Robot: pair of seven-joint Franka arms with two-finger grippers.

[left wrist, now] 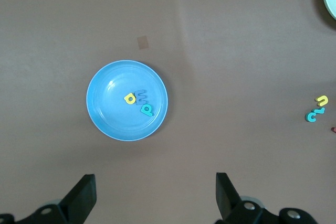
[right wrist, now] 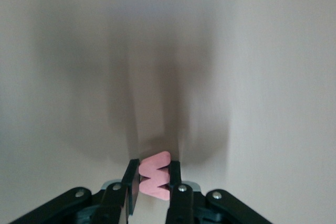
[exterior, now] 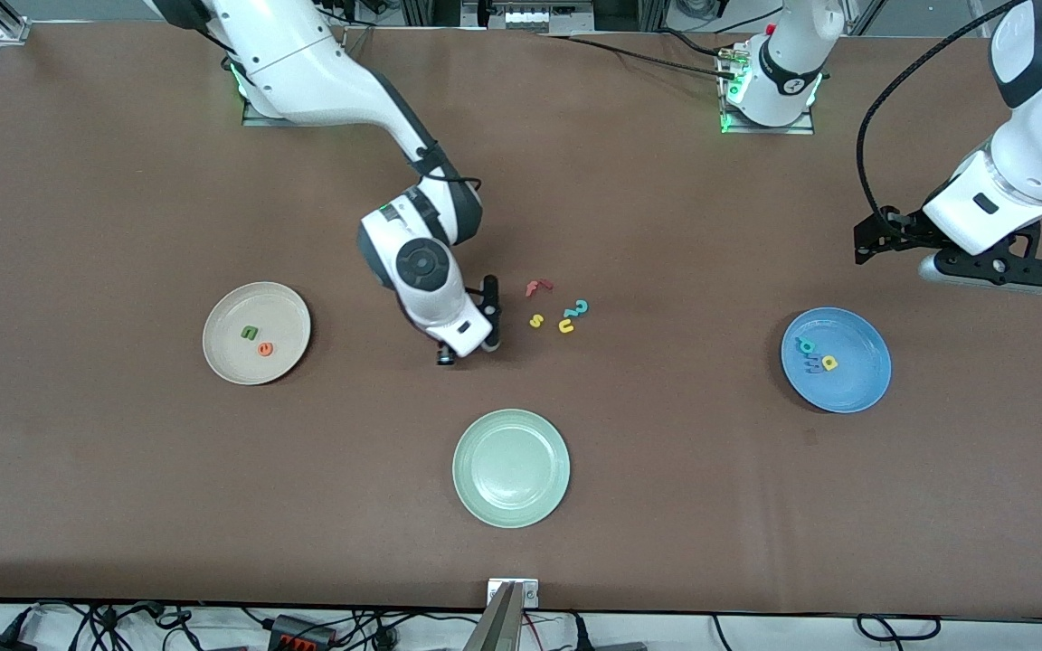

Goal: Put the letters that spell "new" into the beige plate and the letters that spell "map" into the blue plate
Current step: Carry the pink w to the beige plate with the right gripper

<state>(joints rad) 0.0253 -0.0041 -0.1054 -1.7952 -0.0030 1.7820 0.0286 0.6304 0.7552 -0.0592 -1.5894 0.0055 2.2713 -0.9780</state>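
Note:
My right gripper (exterior: 467, 351) is down at the table in the middle, shut on the pinkish-red w (right wrist: 156, 174); the wrist view shows the gripper (right wrist: 154, 165) pinching it between both fingers. In the front view the hand hides the w. The beige plate (exterior: 224, 312) toward the right arm's end holds the green n (exterior: 250, 332) and orange e (exterior: 265, 349). The blue plate (exterior: 857, 336) holds the teal p (exterior: 806, 345), blue m (exterior: 813, 360) and yellow a (exterior: 830, 363). My left gripper (exterior: 866, 242) waits open in the air beside the blue plate (left wrist: 113, 115), with nothing between its fingers.
A red f (exterior: 537, 287), yellow s (exterior: 536, 320), yellow u (exterior: 566, 325) and teal curly piece (exterior: 580, 308) lie beside my right gripper, toward the left arm's end. A pale green plate (exterior: 511, 467) sits nearer the front camera than these letters.

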